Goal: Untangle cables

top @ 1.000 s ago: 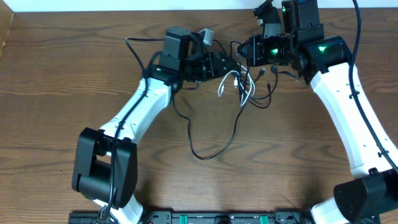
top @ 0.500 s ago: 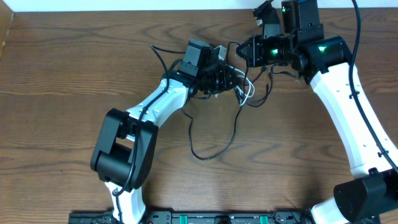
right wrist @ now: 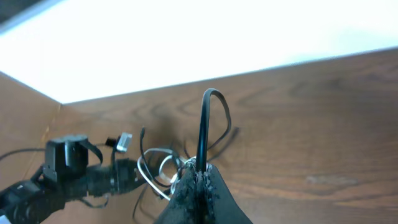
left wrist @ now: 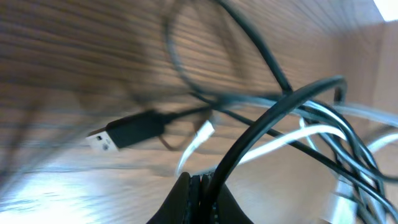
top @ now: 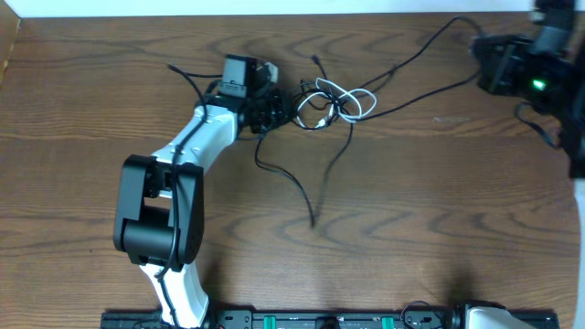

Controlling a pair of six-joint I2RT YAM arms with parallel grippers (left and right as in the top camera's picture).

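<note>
The white cable lies in loops at the back middle of the table, with the long black cable threaded through them. My left gripper sits at the left edge of the tangle, shut on a strand of the black cable. A black USB plug and white strands lie just past its jaws. My right gripper is far to the back right, shut on the black cable, which stretches from it to the tangle. The white loops also show in the right wrist view.
A loose black tail trails from the tangle toward the table's middle. The left arm reaches across the left half. The table's back edge runs close behind the cables.
My right gripper has pulled far right with the black cable, drawing it out. The left gripper has shut on a black strand and drawn back left. The tangle has spread out.
</note>
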